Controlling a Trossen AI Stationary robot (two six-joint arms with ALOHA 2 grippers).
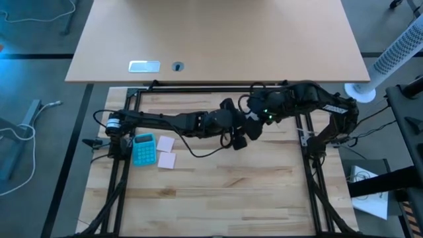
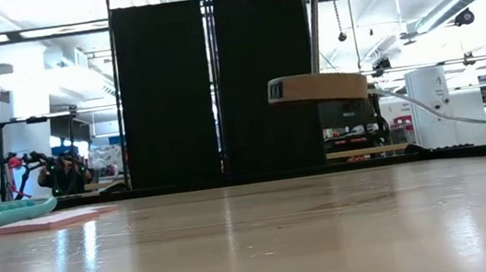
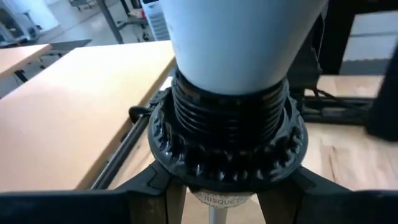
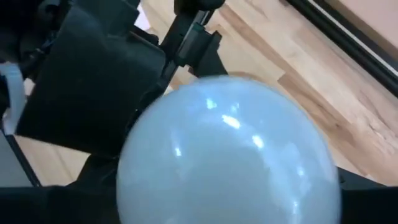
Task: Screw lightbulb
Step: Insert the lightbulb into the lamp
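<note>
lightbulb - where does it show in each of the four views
High view: partly visible; it is a small white patch where the two arms meet at the table's middle.
Low view: not visible; only the wooden disc hangs above the table.
Left wrist view: the lightbulb fills the top centre, seated in the black socket.
Right wrist view: its white dome fills the centre.
Shared landmark: the black socket, in the left wrist view and behind the dome.

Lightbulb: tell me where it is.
The lightbulb sits in the black socket, held off the table between both grippers near the middle of the high view.
</note>
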